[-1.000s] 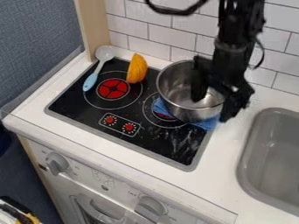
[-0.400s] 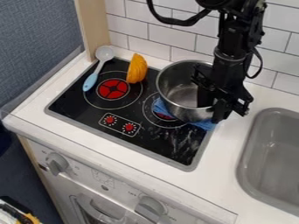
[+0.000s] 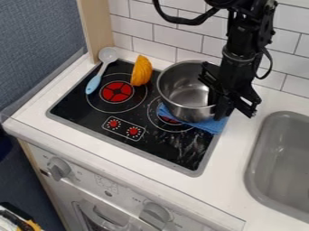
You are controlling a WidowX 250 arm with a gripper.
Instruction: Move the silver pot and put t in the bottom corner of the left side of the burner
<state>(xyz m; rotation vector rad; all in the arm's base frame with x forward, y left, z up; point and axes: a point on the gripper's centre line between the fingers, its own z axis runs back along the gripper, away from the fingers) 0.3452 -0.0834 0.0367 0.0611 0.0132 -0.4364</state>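
The black gripper [image 3: 217, 107] is at the right side of the silver pot [image 3: 182, 94], closed on its wall with one finger inside the rim and the other outside. The pot stands upright over the right burner [image 3: 172, 127] and the blue cloth [image 3: 208, 125], whose edge shows below and right of it. Whether the pot's base touches the cloth I cannot tell. The burner stove [image 3: 114, 131] has a black top, and its lower left part lies left of the red knobs.
A yellow-orange toy [image 3: 142, 71] stands behind the left burner [image 3: 116, 91]. A spoon with a blue handle [image 3: 94, 83] lies along the stove's upper left edge. At the right is a grey sink [image 3: 282, 158], and a tiled wall [image 3: 178, 38] rises behind.
The pot has shifted slightly left and up in the view along with the gripper, uncovering more of the blue cloth. Earlier, the gripper came down onto the pot's right rim.
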